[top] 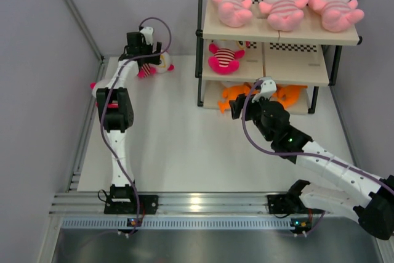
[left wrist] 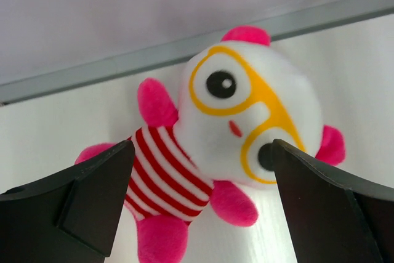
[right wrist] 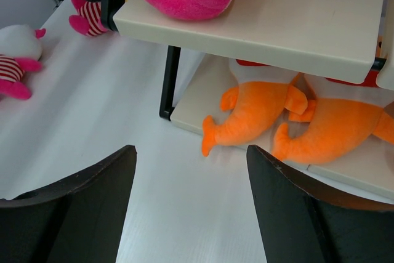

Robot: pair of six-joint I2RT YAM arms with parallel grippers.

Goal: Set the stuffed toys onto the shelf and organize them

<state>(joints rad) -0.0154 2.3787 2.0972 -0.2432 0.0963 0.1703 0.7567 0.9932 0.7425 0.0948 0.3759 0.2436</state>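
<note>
Our left tool (left wrist: 202, 149) is spread wide over a hot-pink toy (left wrist: 246, 115). The toy lies face-up near the far left corner of the desk (top: 184, 146), its length across the desk and its head toward the shelf (top: 201, 41). Our right tool (right wrist: 191, 152), also spread and empty, faces the orange fish (right wrist: 258, 112) on the bottom board, tails toward it. Only the right wrist view shows a second hot-pink toy (right wrist: 15, 60) on the desk clearly; from above, the left arm mostly hides it.

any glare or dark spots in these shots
Top external: bright glare on the metal rail at the near edge. Left wrist: hot-pink toy sharp and evenly lit, left fingers dark with little detail. Right wrist: orange toys clear, right fingers dark too.
</note>
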